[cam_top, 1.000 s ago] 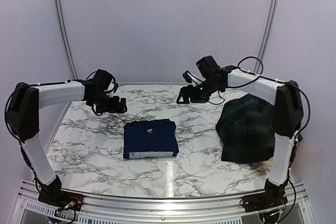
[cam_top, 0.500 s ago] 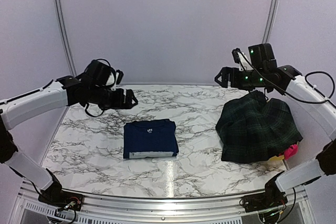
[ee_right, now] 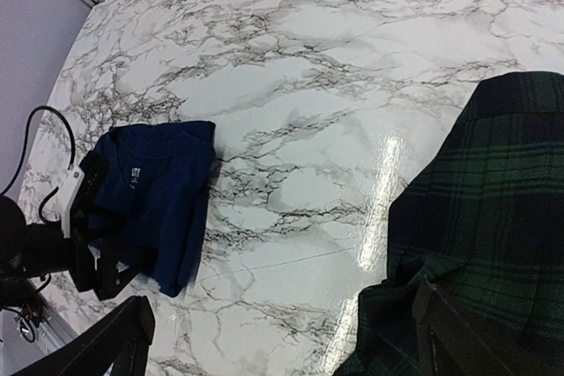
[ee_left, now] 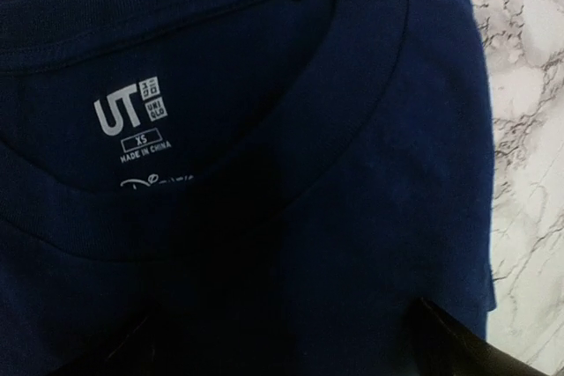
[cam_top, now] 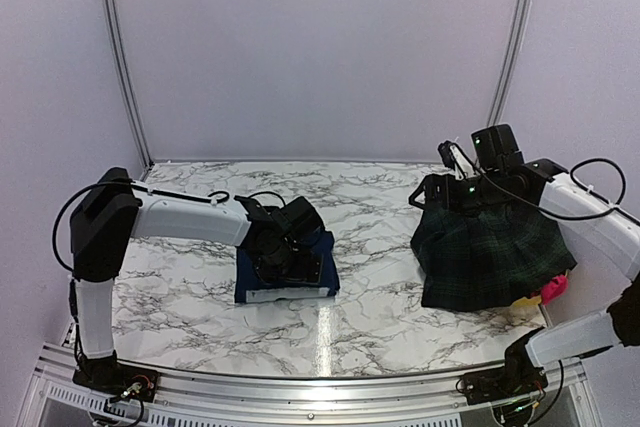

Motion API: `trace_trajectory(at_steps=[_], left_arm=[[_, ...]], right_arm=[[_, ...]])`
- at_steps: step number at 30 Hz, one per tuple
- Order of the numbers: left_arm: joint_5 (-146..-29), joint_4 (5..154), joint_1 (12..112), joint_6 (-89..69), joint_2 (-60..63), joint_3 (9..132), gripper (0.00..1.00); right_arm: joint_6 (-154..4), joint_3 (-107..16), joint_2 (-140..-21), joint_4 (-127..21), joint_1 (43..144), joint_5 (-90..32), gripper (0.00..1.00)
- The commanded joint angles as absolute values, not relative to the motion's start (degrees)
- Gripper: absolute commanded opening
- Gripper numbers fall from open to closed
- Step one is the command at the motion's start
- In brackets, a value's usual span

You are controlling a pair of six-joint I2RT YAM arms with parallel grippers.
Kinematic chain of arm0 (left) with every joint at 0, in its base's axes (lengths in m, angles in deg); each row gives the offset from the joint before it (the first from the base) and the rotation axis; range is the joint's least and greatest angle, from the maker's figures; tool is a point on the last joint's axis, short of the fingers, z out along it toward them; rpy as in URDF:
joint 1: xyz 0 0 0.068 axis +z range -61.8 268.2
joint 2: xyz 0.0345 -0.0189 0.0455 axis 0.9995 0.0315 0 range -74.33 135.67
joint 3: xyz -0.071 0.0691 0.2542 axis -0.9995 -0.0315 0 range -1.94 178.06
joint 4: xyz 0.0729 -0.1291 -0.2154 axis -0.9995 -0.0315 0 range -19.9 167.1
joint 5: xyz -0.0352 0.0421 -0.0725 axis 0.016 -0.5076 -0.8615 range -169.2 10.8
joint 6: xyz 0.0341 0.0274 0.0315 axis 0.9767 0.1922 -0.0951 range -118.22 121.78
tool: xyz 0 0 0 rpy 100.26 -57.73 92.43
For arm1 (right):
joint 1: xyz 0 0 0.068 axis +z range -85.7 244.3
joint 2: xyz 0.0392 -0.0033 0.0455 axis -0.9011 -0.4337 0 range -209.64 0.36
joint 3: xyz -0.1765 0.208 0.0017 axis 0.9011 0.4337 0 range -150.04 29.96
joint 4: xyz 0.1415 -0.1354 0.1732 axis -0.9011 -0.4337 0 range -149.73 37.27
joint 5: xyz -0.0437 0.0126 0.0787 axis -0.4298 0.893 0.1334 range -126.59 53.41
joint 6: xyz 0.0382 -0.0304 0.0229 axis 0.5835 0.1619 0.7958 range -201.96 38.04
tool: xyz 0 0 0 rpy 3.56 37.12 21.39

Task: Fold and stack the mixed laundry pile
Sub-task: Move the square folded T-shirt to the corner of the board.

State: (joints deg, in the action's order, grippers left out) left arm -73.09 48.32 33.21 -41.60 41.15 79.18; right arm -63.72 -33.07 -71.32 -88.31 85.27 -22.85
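Left tool (cam_top: 290,253) low over folded navy shirt (cam_top: 327,265), right tool (cam_top: 428,194) above plaid garment (cam_top: 490,257)

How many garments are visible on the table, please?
4: folded navy-blue shirt, centre; dark green-and-navy plaid garment, right; small pink piece and small yellow piece at its near-right edge. Others may lie hidden underneath.

Navy cloth (ee_right: 163,187) folded on marble tbl (ee_right: 300,85), plaid garment (ee_right: 498,209) by spread fingers (ee_right: 449,341).

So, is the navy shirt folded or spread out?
Folded: the navy shirt lies as a compact rectangle, collar label showing, under the left hand.
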Motion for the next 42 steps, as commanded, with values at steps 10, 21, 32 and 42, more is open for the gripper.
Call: trace_trajectory(at_steps=[10, 21, 32, 42], left_arm=[[-72.23, 39.92, 58.69, -24.20, 43.06, 74.39, 0.99], [-71.29, 33.55, 81.31, -10.52, 55.77, 94.42, 0.97], [-70.78, 31.60, 83.19, -7.27, 43.44, 93.98, 0.99], [-73.83, 36.67, 75.64, -19.00, 27.90, 67.97, 0.99]], right_arm=[[-62.21, -31.86, -68.90, -84.59, 84.91, -20.93, 0.99], [-60.95, -33.17, -71.20, -84.74, 84.85, -23.55, 0.99], [-63.90, -36.71, -74.86, -84.13, 84.87, -20.62, 0.99], [-65.96, -36.76, -75.49, -84.26, 84.36, -18.11, 0.99]])
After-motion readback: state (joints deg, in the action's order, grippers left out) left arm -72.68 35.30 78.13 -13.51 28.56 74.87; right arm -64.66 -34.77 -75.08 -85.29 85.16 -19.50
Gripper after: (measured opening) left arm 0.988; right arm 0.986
